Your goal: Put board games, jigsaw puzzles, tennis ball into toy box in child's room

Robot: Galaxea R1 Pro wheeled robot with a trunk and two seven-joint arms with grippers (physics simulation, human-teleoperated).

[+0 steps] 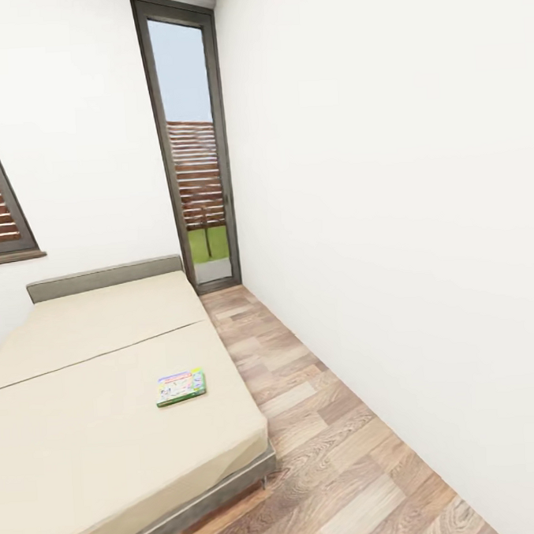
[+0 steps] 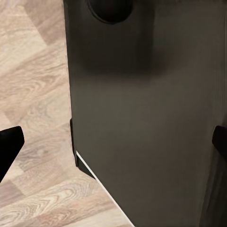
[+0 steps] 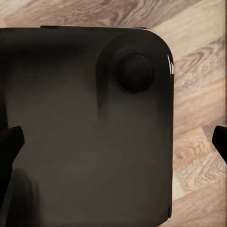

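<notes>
One board game (image 1: pixel 180 387) lies on the bed (image 1: pixel 88 436) near its right edge. Both my tools, left (image 2: pixel 113 142) and right (image 3: pixel 113 142), hang spread, empty. Driving close, my base could strike the bed frame.

beige bed (image 1: pixel 95 435); green-edged board game (image 1: pixel 180 387)

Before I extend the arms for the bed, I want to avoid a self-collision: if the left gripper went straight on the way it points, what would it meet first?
Probably the robot's own dark base panel, which lies straight ahead between the open left gripper fingertips; depth is unclear. The wood plank floor lies beside it.
</notes>
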